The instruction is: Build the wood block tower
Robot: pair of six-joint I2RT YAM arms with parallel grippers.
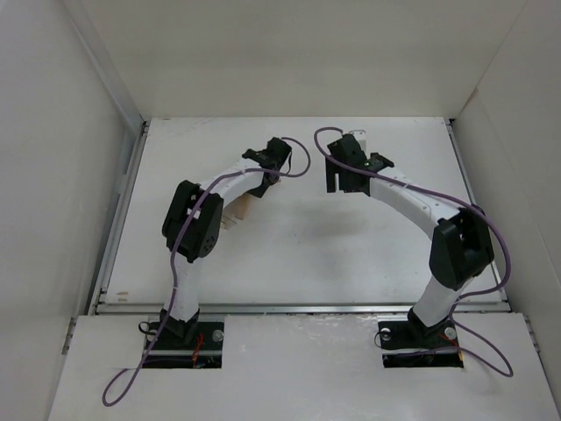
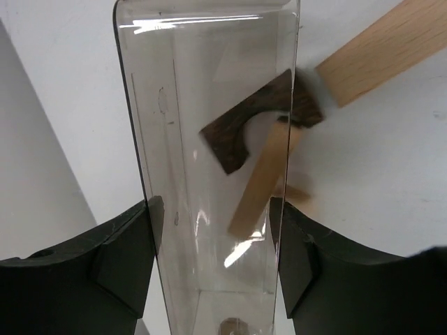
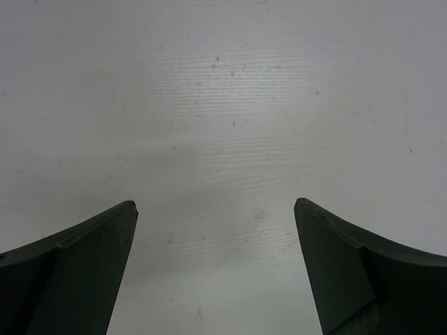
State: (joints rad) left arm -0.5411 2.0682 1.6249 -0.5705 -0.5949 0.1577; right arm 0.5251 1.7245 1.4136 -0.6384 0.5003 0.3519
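In the left wrist view my left gripper [image 2: 215, 202] is shut on a clear plastic box [image 2: 202, 91], one finger pressed against each long side wall. Beyond the box, loose wood blocks lie flat on the white table. One light-tan block [image 2: 380, 49] lies at the upper right. A dark brown arch-shaped piece [image 2: 244, 129] and a second tan block [image 2: 262, 181] show through the box. No standing wood block tower is in view. My right gripper [image 3: 215, 204] is open over bare table, with nothing between its fingers.
The top view shows both arms reaching to the back half of the white table [image 1: 298, 254], with white walls on three sides. A tan patch [image 1: 243, 209] shows under the left forearm. The right gripper [image 1: 342, 181] hangs right of centre.
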